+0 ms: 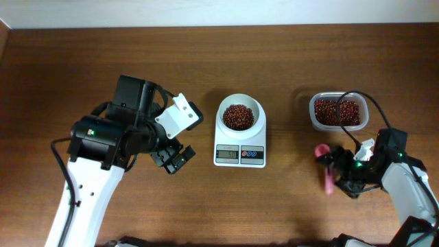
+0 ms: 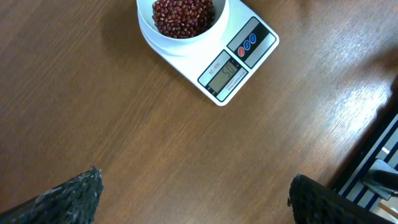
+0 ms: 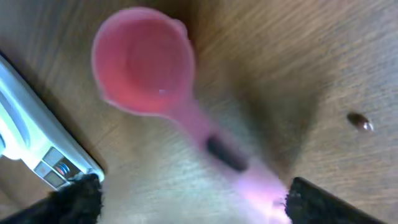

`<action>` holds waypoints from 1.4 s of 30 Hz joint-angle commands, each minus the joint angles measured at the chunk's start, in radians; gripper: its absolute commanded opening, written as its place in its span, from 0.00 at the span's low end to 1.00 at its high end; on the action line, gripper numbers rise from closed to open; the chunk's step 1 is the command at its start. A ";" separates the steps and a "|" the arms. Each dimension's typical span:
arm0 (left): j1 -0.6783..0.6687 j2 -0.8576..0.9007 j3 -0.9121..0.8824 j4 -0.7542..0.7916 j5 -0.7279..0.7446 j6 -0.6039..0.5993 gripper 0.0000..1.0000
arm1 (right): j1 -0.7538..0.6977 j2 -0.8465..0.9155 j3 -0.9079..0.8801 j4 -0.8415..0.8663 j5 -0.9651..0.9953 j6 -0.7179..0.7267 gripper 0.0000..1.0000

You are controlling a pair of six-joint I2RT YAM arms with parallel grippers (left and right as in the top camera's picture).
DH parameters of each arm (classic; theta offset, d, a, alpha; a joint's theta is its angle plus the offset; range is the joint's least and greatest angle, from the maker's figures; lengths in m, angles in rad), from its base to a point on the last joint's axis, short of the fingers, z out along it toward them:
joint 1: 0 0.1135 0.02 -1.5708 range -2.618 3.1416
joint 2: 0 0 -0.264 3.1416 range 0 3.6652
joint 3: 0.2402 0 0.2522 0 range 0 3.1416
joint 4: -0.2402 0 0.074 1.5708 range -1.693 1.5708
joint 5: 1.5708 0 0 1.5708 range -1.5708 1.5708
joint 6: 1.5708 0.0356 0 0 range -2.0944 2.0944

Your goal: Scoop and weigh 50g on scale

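The white scale (image 1: 239, 155) stands mid-table, its round bowl (image 1: 239, 116) holding a heap of red-brown beans (image 1: 238, 116); the left wrist view shows the scale (image 2: 239, 62) and beans (image 2: 183, 15) too. A pink scoop (image 1: 325, 168) lies to the right of the scale, empty in the right wrist view (image 3: 146, 62), its blurred handle running between my right gripper's (image 3: 193, 199) wide-apart fingers, close to the right one. The right gripper (image 1: 341, 180) is open over the handle. My left gripper (image 1: 176, 158) hangs open left of the scale, nothing between its fingers (image 2: 74, 196).
A clear plastic tub (image 1: 337, 112) with more beans sits at the back right, behind the scoop. One stray bean (image 3: 360, 122) lies on the wood near the right gripper. The scale's corner (image 3: 31, 137) is close to the scoop's cup.
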 commanded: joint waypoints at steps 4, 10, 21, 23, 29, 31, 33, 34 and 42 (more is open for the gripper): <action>0.006 0.001 0.012 0.002 0.014 0.020 0.99 | -0.003 -0.011 -0.006 -0.039 0.004 0.036 0.99; 0.006 0.001 0.012 0.002 0.014 0.020 0.99 | -0.003 -0.309 0.052 -0.127 -0.164 0.005 0.99; 0.006 0.001 0.012 0.002 0.014 0.020 0.99 | -0.003 -0.855 0.091 -0.275 -0.170 0.005 0.99; 0.006 0.001 0.012 0.002 0.014 0.020 0.99 | -0.003 -0.859 0.089 -0.319 -0.157 0.005 0.99; 0.006 0.001 0.012 0.002 0.014 0.020 0.99 | 0.151 -0.877 0.073 -0.261 0.045 0.005 0.99; 0.006 0.001 0.012 0.002 0.014 0.020 0.99 | 0.221 -0.899 0.072 -0.220 0.122 0.005 0.99; 0.006 0.001 0.012 0.002 0.014 0.020 0.99 | 0.272 -0.927 0.068 -0.188 0.171 0.005 0.99; 0.006 0.001 0.012 0.002 0.014 0.020 0.99 | 0.291 -0.943 0.067 -0.180 0.192 0.005 0.99; 0.006 0.001 0.012 0.002 0.014 0.020 0.99 | 0.363 -1.160 0.048 -0.172 0.257 0.005 0.99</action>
